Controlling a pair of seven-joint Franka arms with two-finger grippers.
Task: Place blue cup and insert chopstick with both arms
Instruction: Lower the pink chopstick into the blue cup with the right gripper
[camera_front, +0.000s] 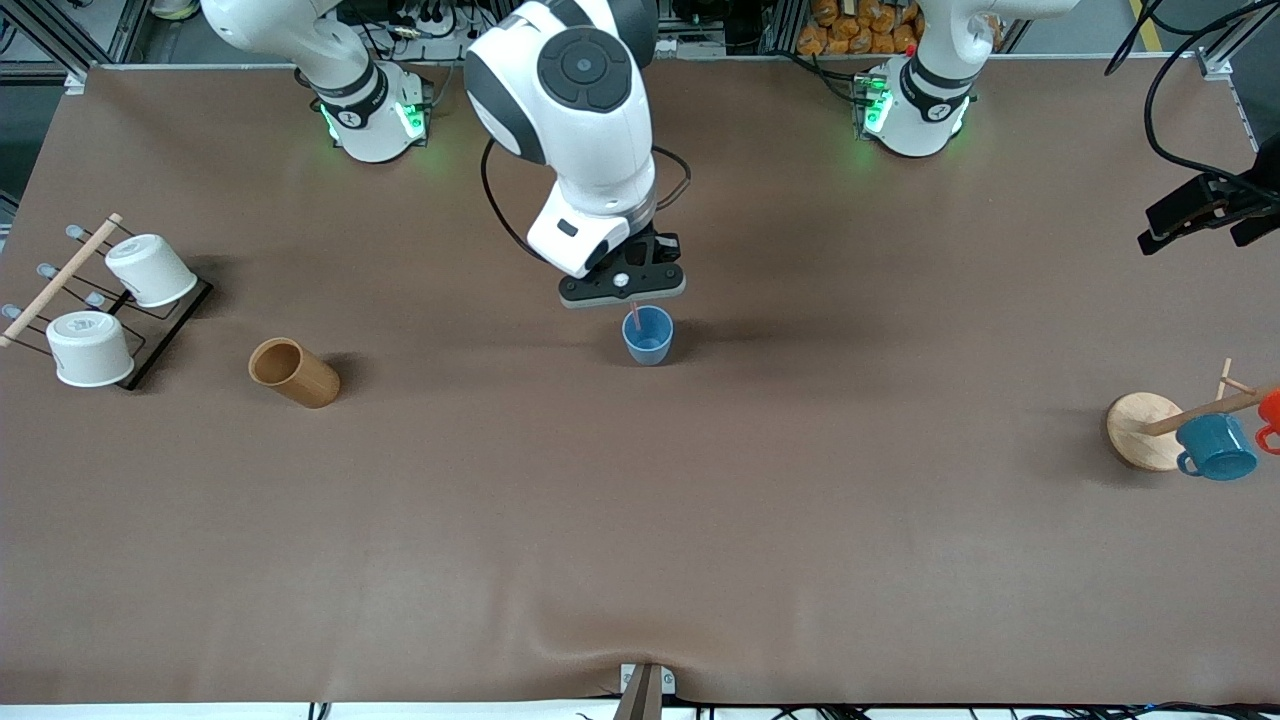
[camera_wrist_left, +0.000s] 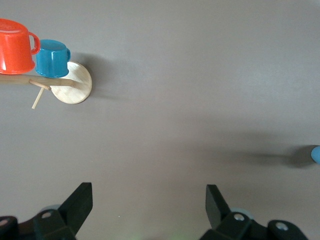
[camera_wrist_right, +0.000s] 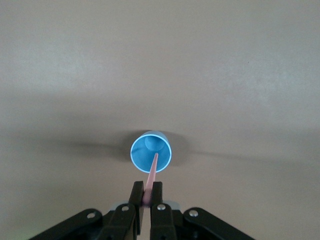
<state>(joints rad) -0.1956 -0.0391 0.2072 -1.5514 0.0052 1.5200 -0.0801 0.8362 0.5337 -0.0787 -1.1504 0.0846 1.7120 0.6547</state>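
Observation:
The blue cup (camera_front: 648, 338) stands upright mid-table, its mouth open (camera_wrist_right: 151, 151). Straight above it hangs my right gripper (camera_front: 628, 300), shut on the chopstick (camera_front: 635, 318). In the right wrist view the pale-pink chopstick (camera_wrist_right: 152, 170) is pinched between the fingertips of that gripper (camera_wrist_right: 146, 186), and its lower end reaches inside the cup's rim. My left gripper (camera_front: 1200, 215) waits up in the air at the left arm's end of the table, open, with only bare table showing between its fingers (camera_wrist_left: 148, 190). The cup's edge (camera_wrist_left: 315, 154) just shows in the left wrist view.
A brown wooden holder (camera_front: 293, 372) stands upright toward the right arm's end. A rack (camera_front: 150, 340) with two white cups stands past it. A wooden mug tree (camera_front: 1140, 430) carries a teal mug (camera_front: 1215, 447) and an orange mug (camera_front: 1270, 410) near the left gripper.

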